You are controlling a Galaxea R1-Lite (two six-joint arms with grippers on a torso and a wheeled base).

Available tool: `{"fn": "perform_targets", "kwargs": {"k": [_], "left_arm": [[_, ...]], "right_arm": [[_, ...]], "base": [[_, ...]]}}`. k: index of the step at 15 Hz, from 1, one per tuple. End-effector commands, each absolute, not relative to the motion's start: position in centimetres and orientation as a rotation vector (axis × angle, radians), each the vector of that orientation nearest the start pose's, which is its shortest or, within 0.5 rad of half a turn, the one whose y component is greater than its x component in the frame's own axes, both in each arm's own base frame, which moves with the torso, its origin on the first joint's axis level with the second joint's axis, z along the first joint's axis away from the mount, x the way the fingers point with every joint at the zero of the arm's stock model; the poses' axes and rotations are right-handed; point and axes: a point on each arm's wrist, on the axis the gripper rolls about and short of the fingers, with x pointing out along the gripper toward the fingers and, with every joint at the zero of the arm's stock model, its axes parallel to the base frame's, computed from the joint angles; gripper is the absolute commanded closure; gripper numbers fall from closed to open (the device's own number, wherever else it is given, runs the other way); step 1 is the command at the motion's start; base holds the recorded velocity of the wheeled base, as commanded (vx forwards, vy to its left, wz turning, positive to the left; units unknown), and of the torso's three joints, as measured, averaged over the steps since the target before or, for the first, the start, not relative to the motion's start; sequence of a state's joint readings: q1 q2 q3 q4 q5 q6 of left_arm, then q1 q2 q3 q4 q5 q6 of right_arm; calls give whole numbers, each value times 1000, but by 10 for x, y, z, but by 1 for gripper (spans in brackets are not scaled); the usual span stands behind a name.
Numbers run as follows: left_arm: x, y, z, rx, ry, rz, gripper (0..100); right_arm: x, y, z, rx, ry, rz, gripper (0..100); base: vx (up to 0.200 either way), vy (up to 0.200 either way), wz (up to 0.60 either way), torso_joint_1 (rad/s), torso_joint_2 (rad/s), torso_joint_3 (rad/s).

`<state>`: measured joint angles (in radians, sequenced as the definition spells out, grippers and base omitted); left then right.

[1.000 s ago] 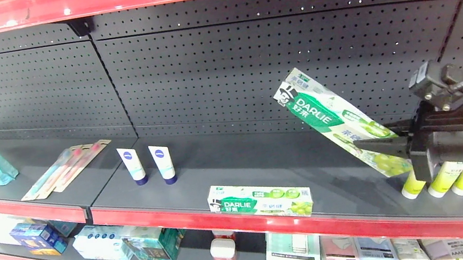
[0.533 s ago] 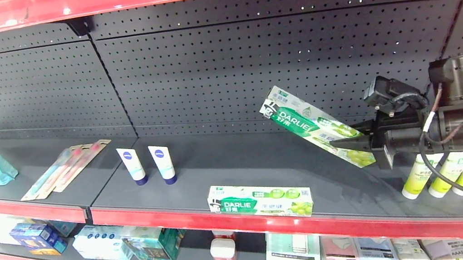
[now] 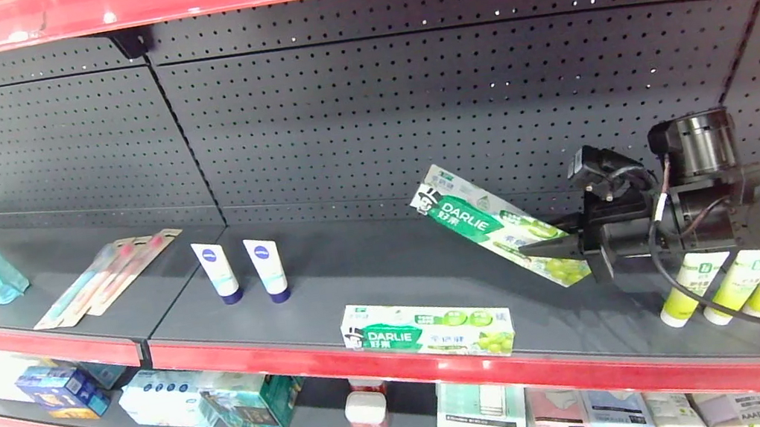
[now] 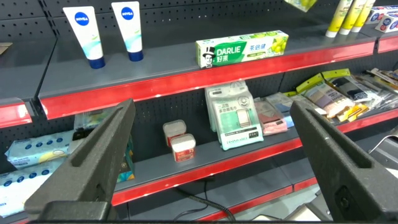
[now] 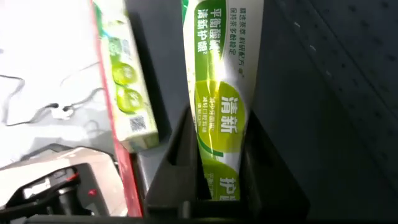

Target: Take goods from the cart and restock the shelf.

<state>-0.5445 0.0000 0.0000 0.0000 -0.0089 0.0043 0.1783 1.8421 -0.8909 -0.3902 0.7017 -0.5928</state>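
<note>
1. Held box [image 3: 479, 220]: a green-and-white toothpaste box, right of centre in the head frame. It is clamped at its lower right end between the closed fingers of the right tool [image 3: 553, 252].
2. Long axis: slanted, running from the gripped end up and left toward the pegboard [image 3: 335, 115]. The free end is raised above the shelf [image 3: 372, 263]. Whether the low corner touches the shelf cannot be told.
3. Governing relation: bare shelf lies below and left of the held box. It is behind the shelf box [image 3: 427, 328], which lies flat along the front edge at lower centre. The two boxes are apart and their axes are not parallel. It is judged that the held box must be levelled and lowered before release.
4. Right arm: entered from the right edge of the frame, roughly level, with the tool pointing left. The tubes [image 3: 725, 282] stand just below it at lower right and are at risk of being brushed.
5. Left tool [image 4: 211, 109]: fingers spread wide, nothing held. It is kept low, facing the lower shelves, so the right arm is the nearer one.
</note>
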Motion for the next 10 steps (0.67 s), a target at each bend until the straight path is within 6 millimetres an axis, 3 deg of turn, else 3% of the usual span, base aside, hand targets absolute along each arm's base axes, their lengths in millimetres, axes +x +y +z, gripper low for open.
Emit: {"fn": "perform_targets", "kwargs": {"k": [1,10], "left_arm": [[-20,12,75,4,-1,-554,0],[-20,12,75,4,-1,-554,0]], "right_arm": [[329,76,128,-397,296,1012,100],[361,81,113,-457,282,1005,100]], "base": [[0,0,0,0,0,0],[0,0,0,0,0,0]]}}
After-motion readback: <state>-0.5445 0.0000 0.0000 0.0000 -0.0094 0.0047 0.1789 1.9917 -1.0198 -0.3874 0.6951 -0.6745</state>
